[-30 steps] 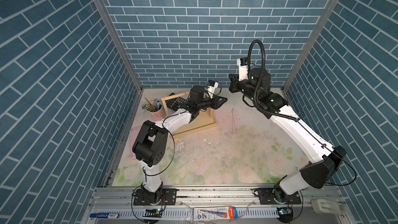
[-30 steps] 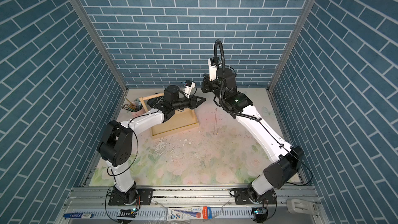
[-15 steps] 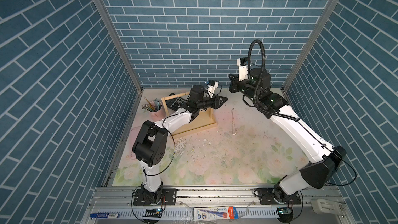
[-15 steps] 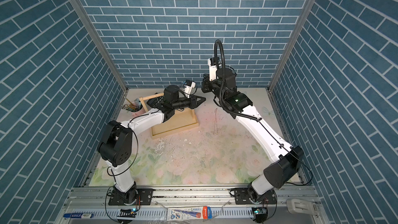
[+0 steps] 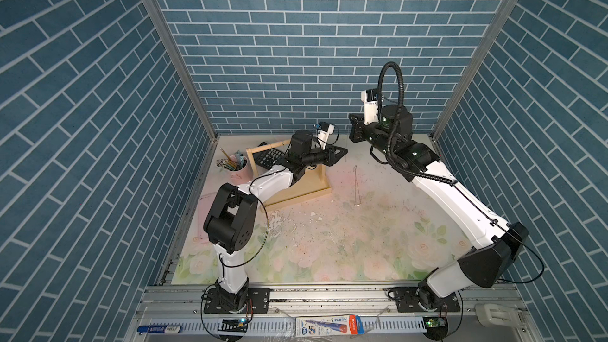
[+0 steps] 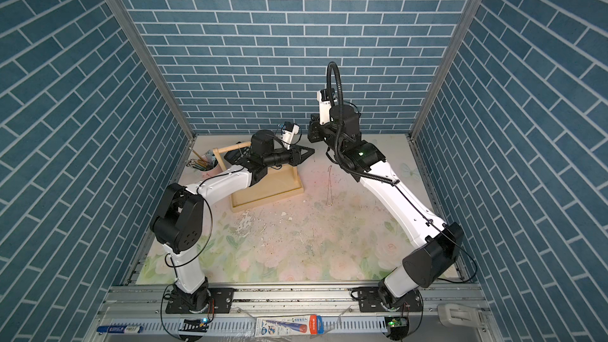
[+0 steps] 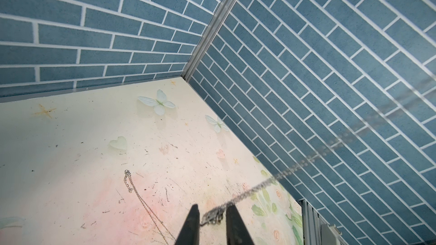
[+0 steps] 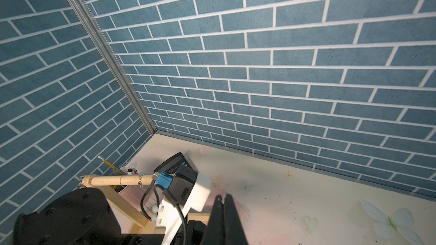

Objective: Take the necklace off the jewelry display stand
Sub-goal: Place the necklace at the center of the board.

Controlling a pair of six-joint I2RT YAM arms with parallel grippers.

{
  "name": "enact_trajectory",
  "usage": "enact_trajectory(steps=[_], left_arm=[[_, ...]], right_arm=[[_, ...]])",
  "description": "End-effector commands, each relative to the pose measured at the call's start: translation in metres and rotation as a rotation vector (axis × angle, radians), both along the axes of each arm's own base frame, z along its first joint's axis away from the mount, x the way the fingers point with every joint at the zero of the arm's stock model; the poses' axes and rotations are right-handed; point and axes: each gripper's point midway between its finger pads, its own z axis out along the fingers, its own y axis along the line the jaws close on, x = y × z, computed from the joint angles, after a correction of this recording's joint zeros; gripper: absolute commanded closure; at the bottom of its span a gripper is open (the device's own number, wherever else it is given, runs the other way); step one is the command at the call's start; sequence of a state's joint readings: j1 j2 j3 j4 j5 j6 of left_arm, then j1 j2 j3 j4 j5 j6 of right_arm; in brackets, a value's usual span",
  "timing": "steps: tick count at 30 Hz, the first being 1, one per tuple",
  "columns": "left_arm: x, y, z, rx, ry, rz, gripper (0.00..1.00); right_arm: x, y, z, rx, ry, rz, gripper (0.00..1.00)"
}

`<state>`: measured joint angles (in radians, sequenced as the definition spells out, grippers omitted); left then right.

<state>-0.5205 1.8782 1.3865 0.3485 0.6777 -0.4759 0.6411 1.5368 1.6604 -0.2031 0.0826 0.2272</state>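
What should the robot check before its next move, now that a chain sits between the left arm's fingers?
1. The silver chain sits in the gap of the left gripper: ok.
2. Grip firm: cannot tell; the fingers stand apart around it.
3. Chain free of the jewelry display stand: cannot tell; its far end blurs out of the left wrist view.
4. The right gripper shut, raised clear of the stand: ok.
5. Room on the floral mat: ok; another necklace lies flat, apart from the stand.
6. The top dowel bare: not ok; thin chains loop it.
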Motion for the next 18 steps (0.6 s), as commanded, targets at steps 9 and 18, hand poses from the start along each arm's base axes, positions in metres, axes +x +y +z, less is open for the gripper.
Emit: enact_trajectory(steps=[9, 18], left_arm=[[-0.0011, -0.0074, 0.0052, -0.019, -0.020, -0.026, 0.83], [-0.0019, -0.0069, 0.0038, -0.022, -0.017, -0.026, 0.87]], right_arm=[[-0.0089, -0.0081, 0.0189, 0.017, -0.048, 0.001, 1.00], [-0.0093, -0.0087, 0.0184, 0.018, -0.047, -0.001, 1.00]])
